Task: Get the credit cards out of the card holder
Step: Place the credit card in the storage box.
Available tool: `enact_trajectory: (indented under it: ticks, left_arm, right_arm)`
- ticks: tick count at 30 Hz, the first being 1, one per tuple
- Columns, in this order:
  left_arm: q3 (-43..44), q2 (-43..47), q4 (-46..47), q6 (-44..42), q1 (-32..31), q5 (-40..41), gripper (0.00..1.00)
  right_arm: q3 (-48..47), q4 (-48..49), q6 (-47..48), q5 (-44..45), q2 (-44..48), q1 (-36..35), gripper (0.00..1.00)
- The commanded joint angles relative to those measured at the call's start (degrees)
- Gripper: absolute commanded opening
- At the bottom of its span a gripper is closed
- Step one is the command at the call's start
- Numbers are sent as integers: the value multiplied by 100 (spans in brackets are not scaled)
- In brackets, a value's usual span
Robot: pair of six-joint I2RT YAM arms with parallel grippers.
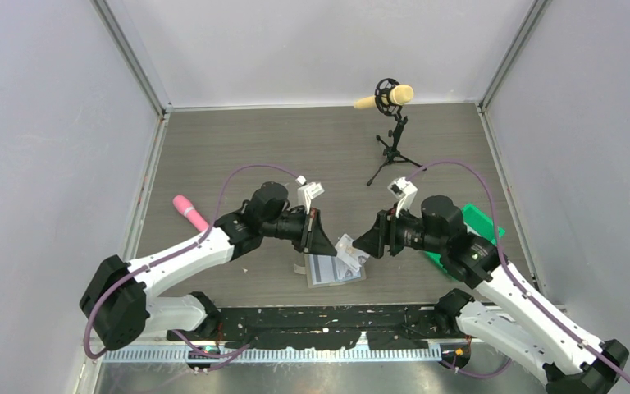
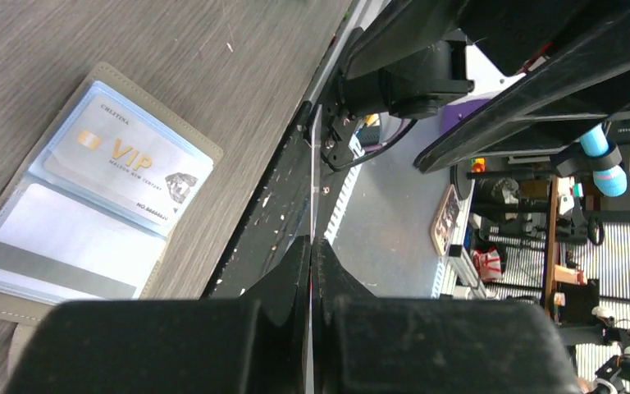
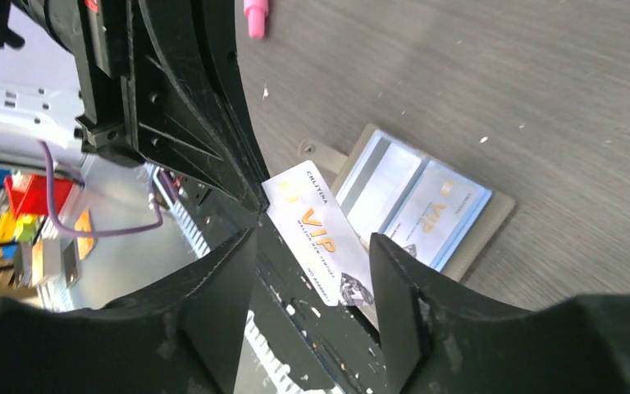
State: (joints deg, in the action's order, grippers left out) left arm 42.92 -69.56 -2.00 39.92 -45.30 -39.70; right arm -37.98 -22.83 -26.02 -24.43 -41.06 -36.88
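Pinching seemingly one credit card [image 3: 320, 234], left claw [image 2: 312, 246] hides card holder [image 2: 172, 123] corner.

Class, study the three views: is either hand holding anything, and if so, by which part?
The left hand pinches a credit card by one end, near a corner; the right hand is open, gripping nothing.

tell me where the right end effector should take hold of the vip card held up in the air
Take the VIP card by its free end, opposite the end the left end effector pinches, coming from the robot's right. It is thin, so the open right end effector should probably close on its flat faces.
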Motion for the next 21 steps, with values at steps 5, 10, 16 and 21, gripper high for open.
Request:
enact_trajectory:
  ticks: [5,10,16,21]
  left_arm:
    - [-52,425,718,485,12,742,0]
    - [-129,556,1098,827,10,1068,0]
    - [-113,477,1590,1263,9,1048,0]
    - [-121,390,1645,1316,12,1075,0]
  right_arm:
    - [43,-171,-1348,1639,634,19,69]
    - [465,249,-1927,1928,908,19,72]
    - [922,1141,-2322,1547,868,24,68]
    - [1128,1433,-2459,1611,935,23,35]
